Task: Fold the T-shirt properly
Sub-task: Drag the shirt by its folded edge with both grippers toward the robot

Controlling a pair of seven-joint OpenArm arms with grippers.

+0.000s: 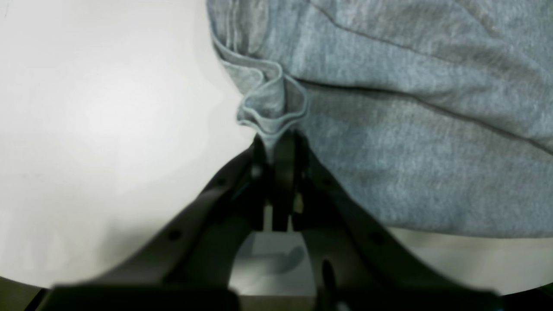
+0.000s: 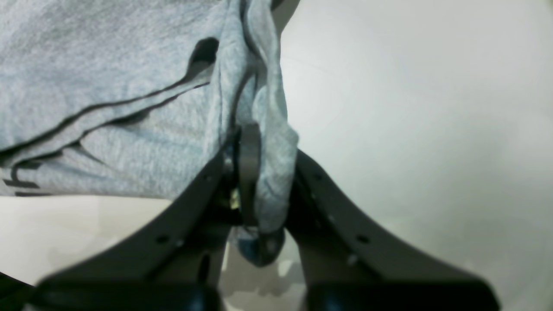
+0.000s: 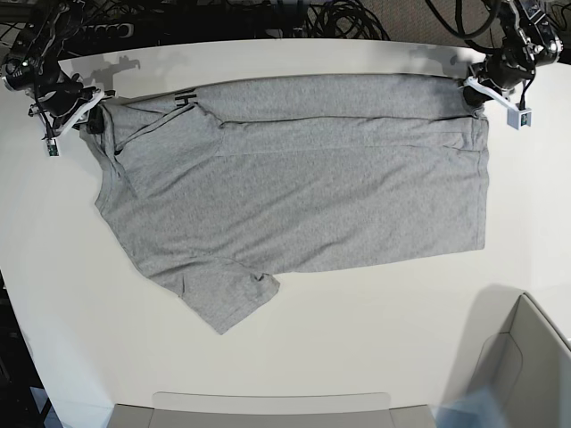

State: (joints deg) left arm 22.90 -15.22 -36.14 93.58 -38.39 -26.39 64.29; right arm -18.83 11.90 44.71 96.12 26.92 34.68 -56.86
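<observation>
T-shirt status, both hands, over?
Left hand shut on T-shirt edge. Right hand shut on bunched cloth at opposite end. Shirt flat on the table, far edge folded over. Nothing in the way.

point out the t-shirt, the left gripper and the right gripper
T-shirt [image 3: 303, 196], base view, middle of the flat grey body
left gripper [image 1: 276, 144], left wrist view, tips pinching bunched fabric
right gripper [image 2: 259, 172], right wrist view, tips clamping fabric

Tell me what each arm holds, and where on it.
Both hold the T-shirt: left gripper pinches a hem corner, right gripper a bunched edge at the opposite end.
</observation>
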